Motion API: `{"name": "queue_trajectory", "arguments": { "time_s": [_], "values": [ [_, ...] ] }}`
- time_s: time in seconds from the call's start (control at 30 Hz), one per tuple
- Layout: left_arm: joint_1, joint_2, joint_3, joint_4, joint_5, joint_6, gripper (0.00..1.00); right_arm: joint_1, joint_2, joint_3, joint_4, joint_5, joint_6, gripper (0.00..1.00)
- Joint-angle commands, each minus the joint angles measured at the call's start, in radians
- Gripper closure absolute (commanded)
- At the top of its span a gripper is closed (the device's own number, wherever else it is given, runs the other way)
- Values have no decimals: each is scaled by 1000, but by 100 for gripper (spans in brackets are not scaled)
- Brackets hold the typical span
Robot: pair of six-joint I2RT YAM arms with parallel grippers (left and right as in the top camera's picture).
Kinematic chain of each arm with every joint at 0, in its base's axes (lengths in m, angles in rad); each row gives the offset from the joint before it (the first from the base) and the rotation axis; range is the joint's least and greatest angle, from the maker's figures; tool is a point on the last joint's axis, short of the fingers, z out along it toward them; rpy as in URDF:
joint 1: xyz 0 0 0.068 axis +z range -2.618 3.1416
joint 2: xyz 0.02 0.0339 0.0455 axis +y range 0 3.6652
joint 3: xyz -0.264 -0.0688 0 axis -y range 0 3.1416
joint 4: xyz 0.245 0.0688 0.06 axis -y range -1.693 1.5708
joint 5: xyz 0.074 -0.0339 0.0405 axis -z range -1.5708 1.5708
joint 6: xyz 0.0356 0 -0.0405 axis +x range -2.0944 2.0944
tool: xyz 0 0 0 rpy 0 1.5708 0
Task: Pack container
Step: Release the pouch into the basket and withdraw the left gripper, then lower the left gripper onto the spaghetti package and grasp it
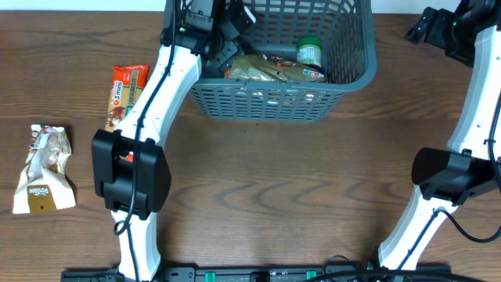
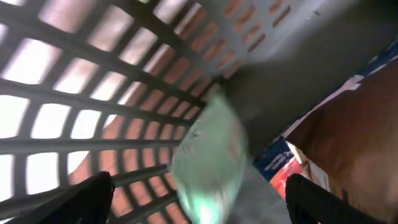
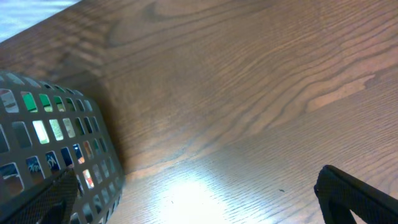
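Note:
The grey-blue lattice container stands at the back middle of the table. It holds a green-lidded jar and brown packets. My left gripper is inside its left end. In the left wrist view the left gripper is open, with a blurred pale green packet loose between the wide-spread fingers, next to the container wall. A red-and-blue packet lies beyond it. My right gripper is open and empty to the right of the container, above bare table; the container's corner shows on its left.
An orange-red snack packet lies on the table left of the container. A white and brown packet lies near the left edge. The wooden table runs to the front, with both arm bases at its front edge.

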Motion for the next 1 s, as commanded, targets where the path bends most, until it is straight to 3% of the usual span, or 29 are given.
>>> {"name": "queue_trajectory", "arguments": {
  "time_s": [0.0, 0.2, 0.47, 0.7, 0.83, 0.97],
  "values": [
    [-11, -127, 43, 8, -39, 18, 12, 4, 0, -4, -3, -5, -15, 1],
    [-1, -295, 68, 30, -135, 4, 7, 4, 0, -4, -4, -5, -24, 1],
    [129, -506, 67, -32, -163, -232, 1, 4, 0, -4, -1, -5, -39, 1],
    [386, -509, 67, -355, -151, -683, 2, 4, 0, -4, 0, -7, -38, 1],
    [478, -419, 64, -568, -37, -714, 1, 6, 0, -4, 1, -27, -38, 1],
    [507, -293, 64, -674, -26, -699, 2, 16, 0, -4, 8, -27, -38, 1]
  ]
}}
